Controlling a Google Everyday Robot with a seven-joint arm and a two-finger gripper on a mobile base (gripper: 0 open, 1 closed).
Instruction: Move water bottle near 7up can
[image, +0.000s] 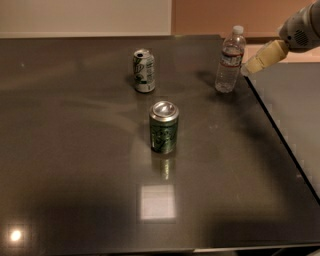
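The water bottle (230, 60) is clear with a white cap and a dark-and-red label band. It stands upright at the far right of the dark table (75, 165), close to the right edge. The 7up can (144, 70) is silvery-white, dented, with green markings, and stands upright at the far middle, well left of the bottle. My gripper (250, 67) comes in from the upper right on a white arm. Its beige tip hangs just right of the bottle at label height, close to it, and holds nothing.
A dark green can (163, 127) with a smooth silver top stands upright in the table's middle, in front of the 7up can. The table's right edge (280, 135) runs diagonally toward the near right. A bright light reflection (157, 201) lies on the near tabletop.
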